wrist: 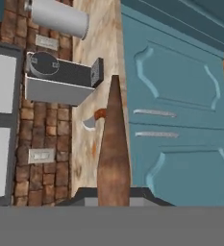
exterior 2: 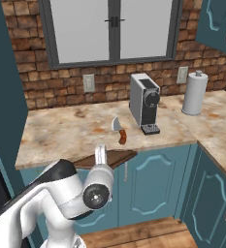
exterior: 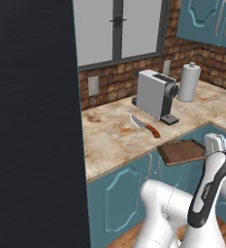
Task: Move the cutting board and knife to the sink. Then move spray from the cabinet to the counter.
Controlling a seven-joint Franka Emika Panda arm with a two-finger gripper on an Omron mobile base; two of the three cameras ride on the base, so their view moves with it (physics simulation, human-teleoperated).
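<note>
You have a dark brown cutting board (exterior: 181,151), a knife (exterior: 144,125) with silver blade and reddish-brown handle, and a beige-tan surface (exterior: 114,138) mottled with brownish blotches. The cabinet doors (exterior 2: 151,183) are teal, the wall (exterior 2: 32,80) red-brown brick, the coffee machine (exterior 2: 144,102) grey and black.

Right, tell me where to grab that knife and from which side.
Take the knife by its reddish-brown handle, coming from above. It lies flat on the counter, handle toward the counter's front edge, blade toward the back wall. The gripper, shut on the cutting board, must free up first.
</note>
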